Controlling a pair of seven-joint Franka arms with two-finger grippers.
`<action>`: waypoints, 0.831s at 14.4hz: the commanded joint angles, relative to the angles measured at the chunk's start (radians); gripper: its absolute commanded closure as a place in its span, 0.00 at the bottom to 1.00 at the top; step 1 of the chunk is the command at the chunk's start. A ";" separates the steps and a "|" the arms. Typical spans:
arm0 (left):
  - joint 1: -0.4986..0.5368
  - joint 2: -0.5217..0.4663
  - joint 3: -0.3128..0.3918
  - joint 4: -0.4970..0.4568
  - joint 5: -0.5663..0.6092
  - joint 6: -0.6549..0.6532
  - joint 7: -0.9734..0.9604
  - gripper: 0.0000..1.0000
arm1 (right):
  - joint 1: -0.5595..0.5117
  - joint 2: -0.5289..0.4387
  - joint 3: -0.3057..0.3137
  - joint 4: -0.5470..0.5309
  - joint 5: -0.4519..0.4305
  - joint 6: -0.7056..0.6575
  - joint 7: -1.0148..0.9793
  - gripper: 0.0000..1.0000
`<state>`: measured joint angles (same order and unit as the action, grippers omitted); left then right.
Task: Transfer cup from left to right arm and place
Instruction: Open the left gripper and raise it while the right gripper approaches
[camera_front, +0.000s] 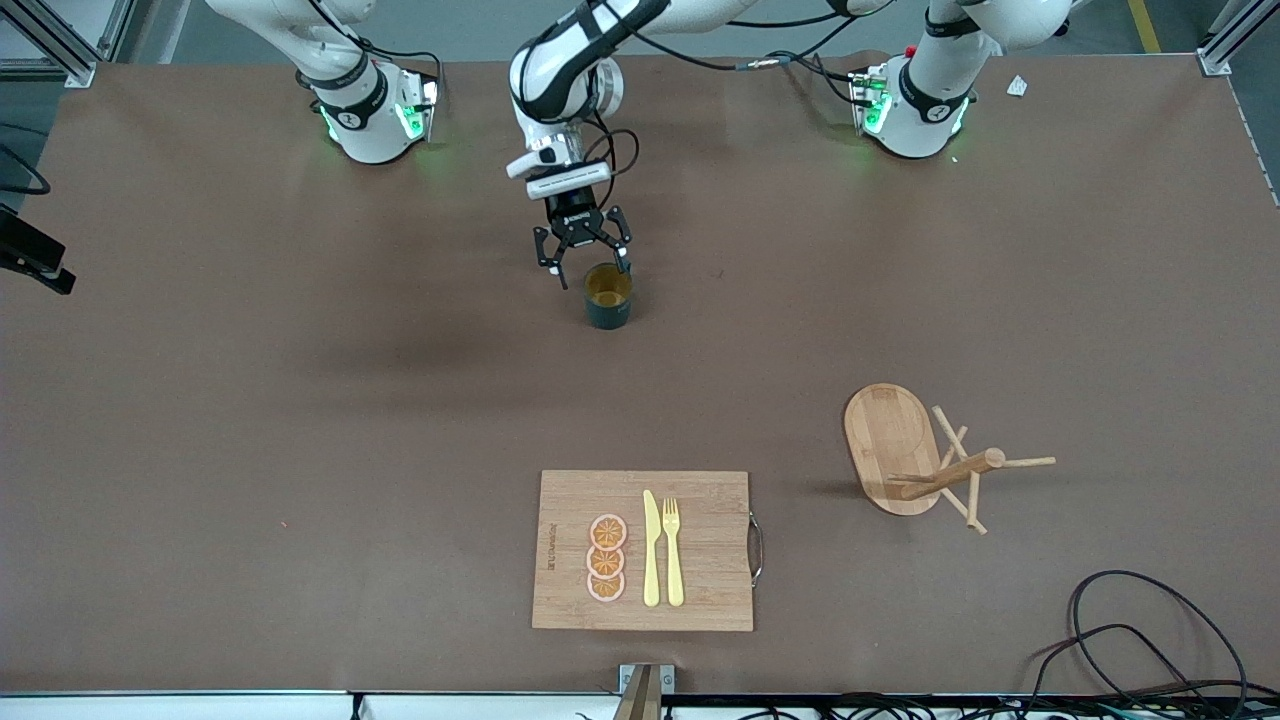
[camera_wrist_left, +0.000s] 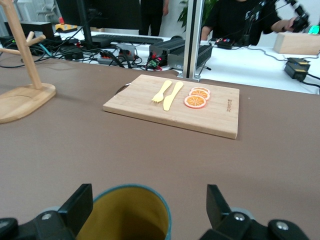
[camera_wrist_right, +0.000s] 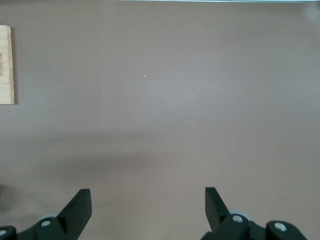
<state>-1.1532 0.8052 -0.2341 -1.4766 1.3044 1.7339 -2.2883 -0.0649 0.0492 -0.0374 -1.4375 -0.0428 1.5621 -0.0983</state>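
Observation:
The cup (camera_front: 608, 298), dark teal with a mustard-yellow inside, stands upright on the brown table near the middle, toward the robots' bases. Its handle does not show. My left gripper (camera_front: 592, 271) is open and low over it, one finger on each side of the rim. In the left wrist view the cup (camera_wrist_left: 131, 216) sits between the open fingers (camera_wrist_left: 80, 206) with a gap on the right side only, so my left gripper (camera_wrist_left: 150, 202) is not gripping it. My right gripper (camera_wrist_right: 148, 202) is open and empty over bare table; its fingers show at the far left edge of the front view.
A bamboo cutting board (camera_front: 705, 570) with a yellow knife (camera_front: 651, 548), a fork (camera_front: 673, 550) and orange slices (camera_front: 606, 558) lies near the front edge. A wooden mug tree (camera_front: 893, 440) stands toward the left arm's end. Cables (camera_front: 1130, 640) lie at the front corner.

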 joint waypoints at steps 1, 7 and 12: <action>0.012 -0.102 0.004 -0.005 -0.117 -0.008 0.148 0.00 | -0.016 -0.009 0.013 -0.011 0.021 0.001 -0.014 0.00; 0.156 -0.302 0.002 -0.007 -0.310 0.050 0.563 0.00 | -0.010 -0.008 0.013 -0.011 0.029 0.003 -0.008 0.00; 0.298 -0.411 0.001 -0.001 -0.482 0.090 0.869 0.00 | -0.006 -0.008 0.019 -0.055 0.135 -0.056 0.118 0.00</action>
<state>-0.9039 0.4393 -0.2295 -1.4580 0.8824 1.7992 -1.5187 -0.0647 0.0506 -0.0335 -1.4554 0.0648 1.5124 -0.0452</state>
